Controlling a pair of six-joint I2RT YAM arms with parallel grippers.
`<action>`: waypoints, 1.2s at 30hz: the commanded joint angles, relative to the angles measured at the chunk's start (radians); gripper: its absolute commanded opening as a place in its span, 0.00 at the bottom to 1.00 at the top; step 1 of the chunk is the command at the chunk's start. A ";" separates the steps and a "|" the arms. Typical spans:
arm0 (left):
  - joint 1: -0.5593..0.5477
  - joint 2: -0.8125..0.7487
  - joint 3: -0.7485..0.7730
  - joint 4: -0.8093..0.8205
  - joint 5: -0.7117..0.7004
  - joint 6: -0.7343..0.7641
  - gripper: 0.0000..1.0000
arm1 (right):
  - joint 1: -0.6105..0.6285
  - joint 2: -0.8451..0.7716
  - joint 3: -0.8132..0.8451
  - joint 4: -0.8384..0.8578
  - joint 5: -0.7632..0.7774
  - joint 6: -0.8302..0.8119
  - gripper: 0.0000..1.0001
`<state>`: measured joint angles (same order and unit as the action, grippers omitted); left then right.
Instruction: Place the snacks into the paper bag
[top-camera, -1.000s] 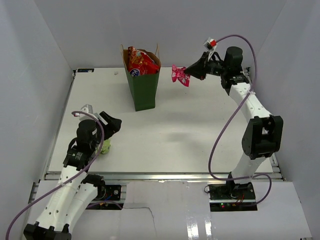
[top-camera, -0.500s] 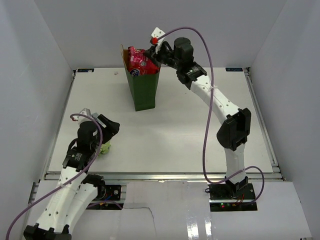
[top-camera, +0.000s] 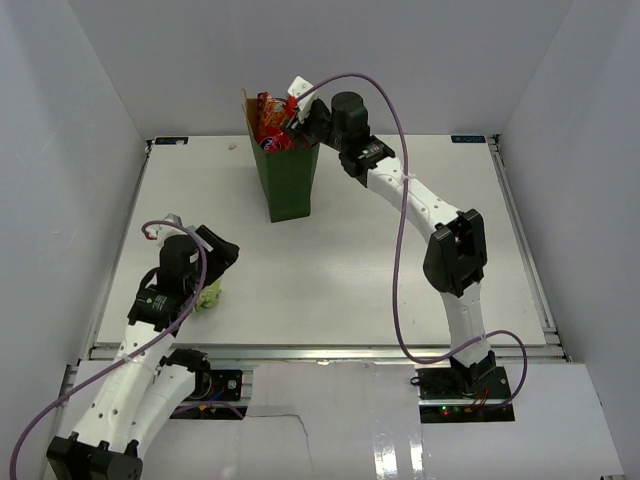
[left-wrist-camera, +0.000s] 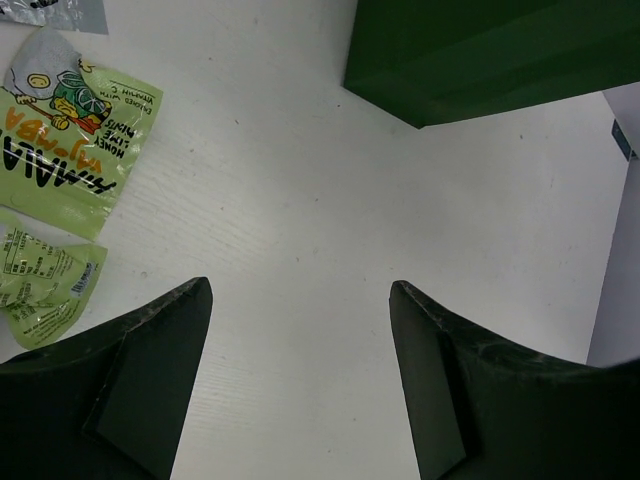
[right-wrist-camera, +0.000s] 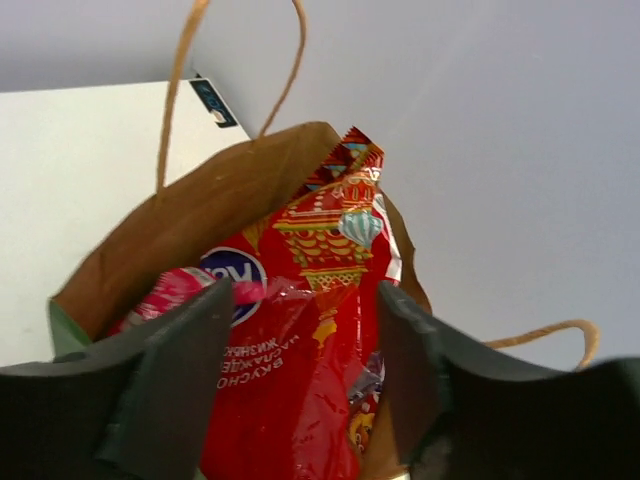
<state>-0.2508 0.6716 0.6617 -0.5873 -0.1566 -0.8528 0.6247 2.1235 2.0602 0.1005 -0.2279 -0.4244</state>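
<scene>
From the top camera, my right gripper (top-camera: 297, 120) sits over the mouth of the paper bag (top-camera: 288, 185), which stands upright at the far side of the worktop (top-camera: 380, 250) with red bags (top-camera: 270, 122) poking out. A second ago this gripper was well to the right of the bag, carrying the pink packet. My left gripper (top-camera: 222, 250) hangs low at the near left beside a light green packet (top-camera: 210, 295), barely moved.

Left wrist: the jaws are spread wide with only bare worktop between them. The green packet lies off to the left, the bag's base ahead.

Right wrist: the jaws stand wide apart above the open bag. The pink packet (right-wrist-camera: 180, 288) lies on a red bag by the left finger, not clamped.
</scene>
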 joint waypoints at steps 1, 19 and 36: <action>0.001 0.035 0.041 -0.022 -0.029 -0.012 0.82 | -0.002 -0.098 0.032 0.019 -0.054 0.019 0.68; 0.188 0.684 0.187 -0.129 -0.277 0.157 0.79 | -0.229 -0.732 -0.909 -0.513 -0.746 -0.338 0.98; 0.232 1.085 0.401 -0.045 -0.113 0.501 0.98 | -0.269 -0.761 -1.081 -0.472 -0.746 -0.352 0.98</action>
<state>-0.0269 1.7245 1.0618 -0.6292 -0.3187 -0.4110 0.3550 1.3750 0.9661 -0.4046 -0.9455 -0.7666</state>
